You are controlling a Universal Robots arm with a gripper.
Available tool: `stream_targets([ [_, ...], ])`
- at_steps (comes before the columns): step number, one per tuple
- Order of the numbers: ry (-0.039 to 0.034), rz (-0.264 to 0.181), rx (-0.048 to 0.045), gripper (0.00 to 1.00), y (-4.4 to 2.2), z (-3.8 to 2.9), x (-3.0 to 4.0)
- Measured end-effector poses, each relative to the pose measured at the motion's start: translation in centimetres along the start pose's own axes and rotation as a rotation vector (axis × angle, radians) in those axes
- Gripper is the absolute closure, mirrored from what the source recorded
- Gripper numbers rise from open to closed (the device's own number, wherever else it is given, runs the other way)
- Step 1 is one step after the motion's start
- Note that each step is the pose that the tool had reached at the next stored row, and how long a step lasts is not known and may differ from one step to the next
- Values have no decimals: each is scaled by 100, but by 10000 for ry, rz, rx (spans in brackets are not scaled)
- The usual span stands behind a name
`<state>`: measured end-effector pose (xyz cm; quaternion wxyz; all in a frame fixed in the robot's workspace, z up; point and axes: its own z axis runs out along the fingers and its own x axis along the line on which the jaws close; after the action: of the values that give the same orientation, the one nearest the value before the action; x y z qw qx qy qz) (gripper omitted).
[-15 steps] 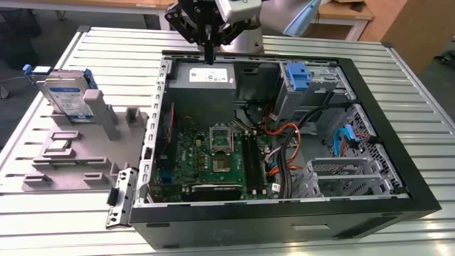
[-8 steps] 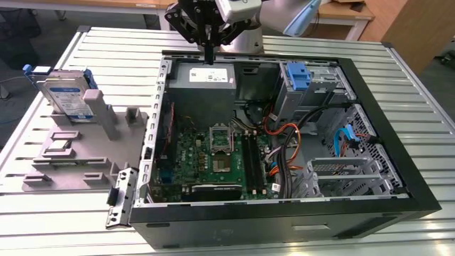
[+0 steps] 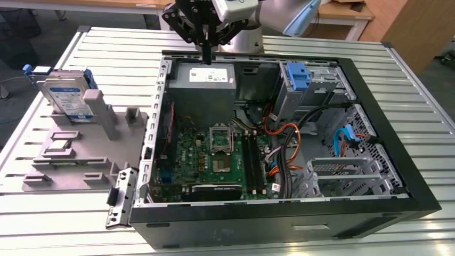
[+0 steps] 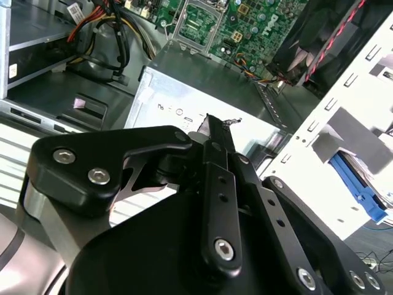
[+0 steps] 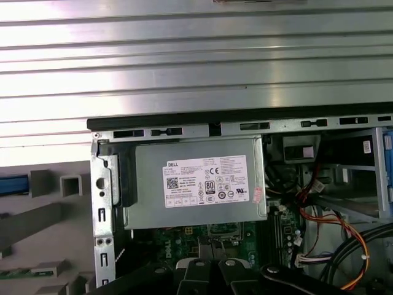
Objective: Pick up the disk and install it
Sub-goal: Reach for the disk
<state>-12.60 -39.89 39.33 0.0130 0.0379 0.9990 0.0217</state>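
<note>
With pickup and installing both undone, the disk is standing in the grey holder at the exterior view's left, while the gripper, jaws together and empty, is hovering above the power supply at upper centre.

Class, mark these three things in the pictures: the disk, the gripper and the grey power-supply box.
disk [image 3: 69,100], exterior view, on its blue-and-white label.
gripper [image 3: 206,58], exterior view, midway between its fingertips.
power-supply box [image 5: 202,184], first wrist view, on its white sticker.
</note>
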Motion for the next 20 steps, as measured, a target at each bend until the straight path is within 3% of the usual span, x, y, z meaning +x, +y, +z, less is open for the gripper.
stream_targets([
  [13, -1, 0, -1, 89, -14, 2, 184],
  [20, 0, 0, -1, 89, -19, 0, 249],
])
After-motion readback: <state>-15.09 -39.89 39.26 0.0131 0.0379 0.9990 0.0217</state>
